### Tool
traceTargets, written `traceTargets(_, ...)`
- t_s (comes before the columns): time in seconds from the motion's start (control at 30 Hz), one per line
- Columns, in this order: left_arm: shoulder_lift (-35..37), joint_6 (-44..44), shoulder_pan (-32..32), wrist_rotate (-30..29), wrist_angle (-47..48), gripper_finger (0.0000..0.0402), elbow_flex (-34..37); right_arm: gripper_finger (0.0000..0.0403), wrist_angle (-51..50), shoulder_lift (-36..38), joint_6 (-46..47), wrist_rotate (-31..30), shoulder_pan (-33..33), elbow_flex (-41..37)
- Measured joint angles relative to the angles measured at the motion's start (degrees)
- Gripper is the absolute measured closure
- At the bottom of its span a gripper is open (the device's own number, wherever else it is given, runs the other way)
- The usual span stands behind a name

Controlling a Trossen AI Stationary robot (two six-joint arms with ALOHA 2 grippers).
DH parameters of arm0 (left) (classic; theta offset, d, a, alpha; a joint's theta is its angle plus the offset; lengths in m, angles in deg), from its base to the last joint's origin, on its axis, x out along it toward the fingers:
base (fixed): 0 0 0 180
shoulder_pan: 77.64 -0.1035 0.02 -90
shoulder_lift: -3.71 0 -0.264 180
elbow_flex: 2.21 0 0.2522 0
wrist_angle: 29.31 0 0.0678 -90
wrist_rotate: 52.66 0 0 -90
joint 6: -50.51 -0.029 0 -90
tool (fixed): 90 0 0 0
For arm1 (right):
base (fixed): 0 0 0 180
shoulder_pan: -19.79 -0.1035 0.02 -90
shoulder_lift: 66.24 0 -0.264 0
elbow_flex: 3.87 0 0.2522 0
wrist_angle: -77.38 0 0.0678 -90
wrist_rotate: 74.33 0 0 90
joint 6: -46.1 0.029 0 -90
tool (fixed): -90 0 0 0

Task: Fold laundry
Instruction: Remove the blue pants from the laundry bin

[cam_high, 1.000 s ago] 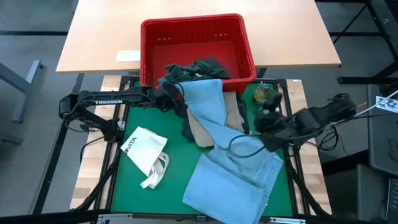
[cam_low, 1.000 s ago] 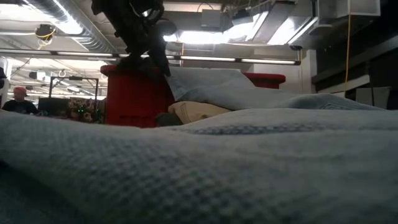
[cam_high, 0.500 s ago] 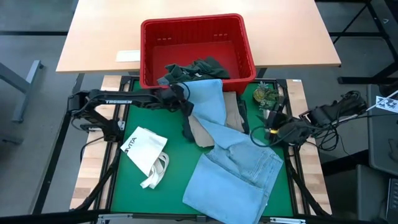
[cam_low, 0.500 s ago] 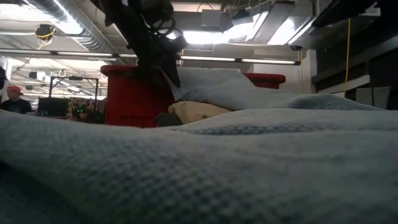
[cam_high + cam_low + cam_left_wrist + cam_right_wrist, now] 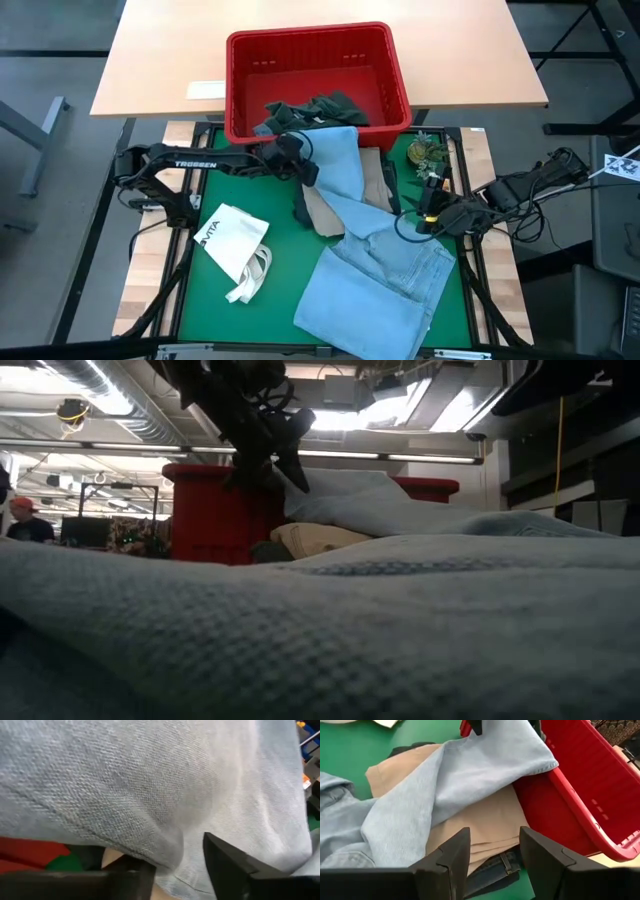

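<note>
1. Denim-like light blue cloth garment (image 5: pixel 372 270) lies spread over the green bench mat (image 5: pixel 285 265), one leg running up from the near right part of the mat to the near rim of the red plastic basket (image 5: pixel 316 50), which sits at the bench's far edge.
2. Step in hand, as I judge it: pulling that raised leg clear of the basket so the piece can be laid flat for folding. Best done with a firm pinch on the hem and a slow pull toward the near edge, so the beige cloth piece (image 5: pixel 330 215) underneath does not drag along.
3. Left gripper (image 5: pixel 300 165) is at the leg's upper end, just in front of the basket; the left wrist view shows its fingers (image 5: pixel 235 865) parted, blue fabric right against them, edge of the cloth dipping into the gap. Not clamped, as far as I can see.
4. Right gripper (image 5: pixel 428 215) hangs near the bench's right edge, just beside the blue garment's waist; its fingers (image 5: pixel 445 860) are spread wide with nothing between them.
5. Dark green-grey crumpled cloth (image 5: pixel 320 110) sits in the basket's near side.
6. White tote bag with black lettering (image 5: pixel 232 250) lies on the left of the mat, well apart from the work.
7. Risk, my guess: a weak grip lets the leg slip back onto the pile.
</note>
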State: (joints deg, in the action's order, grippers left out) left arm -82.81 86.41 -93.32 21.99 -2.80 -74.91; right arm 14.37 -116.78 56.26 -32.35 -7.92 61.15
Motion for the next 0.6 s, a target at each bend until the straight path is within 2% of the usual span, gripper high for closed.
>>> traceTargets(0.27,0.1,-0.6,2.4,0.4,-0.4,0.0388,0.0,0.0231,2.0,0.0,0.0,-0.4,0.0,0.0)
traceTargets(0.47,3.4,-2.9,2.5,1.3,-2.6,0.0394,0.0,0.0231,3.2,0.0,-0.1,-0.7,0.0,0.0)
traceTargets(0.6,7.8,-3.5,2.6,1.4,-5.5,0.0396,0.0,0.0231,5.3,-0.2,-0.3,-4.9,0.0,0.0)
